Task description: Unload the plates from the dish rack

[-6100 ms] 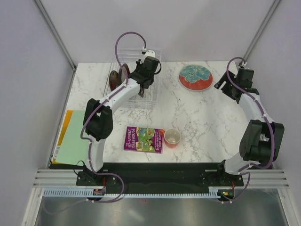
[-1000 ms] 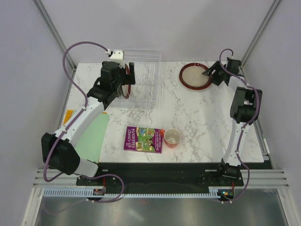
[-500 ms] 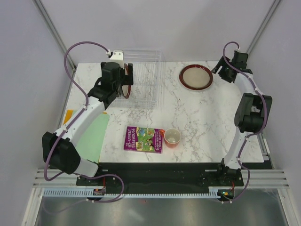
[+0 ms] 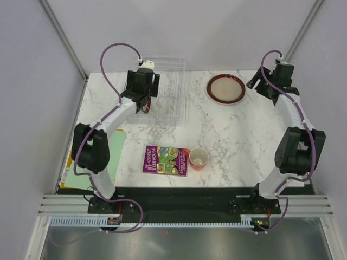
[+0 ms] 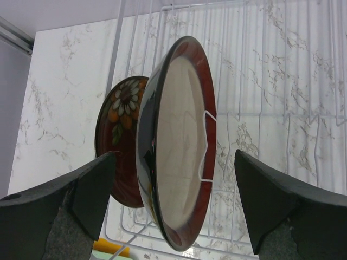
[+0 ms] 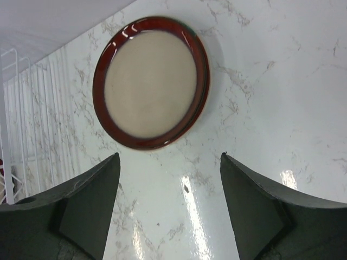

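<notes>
Two plates stand on edge in the clear dish rack (image 5: 260, 108): a cream-centred, red-rimmed plate (image 5: 179, 141) and, behind it, a smaller flower-patterned one (image 5: 116, 135). My left gripper (image 5: 173, 157) is open, with one finger on each side of the cream-centred plate, not touching it. At the back right of the table (image 4: 238, 135), another cream-centred plate (image 4: 225, 88) lies flat with a second rim showing beneath it. My right gripper (image 6: 169, 157) hovers open and empty just off that plate's (image 6: 150, 89) near edge.
A purple book (image 4: 166, 160) and an orange cup (image 4: 198, 158) sit near the front middle. A green folder (image 4: 111, 154) over a yellow sheet lies at the front left, under the left arm. The dish rack (image 4: 168, 81) stands at the back left.
My right gripper has backed off the flat plate's edge toward the right, opening wider. The left arm has changed its pose, with its gripper still over the plates in the rack.
</notes>
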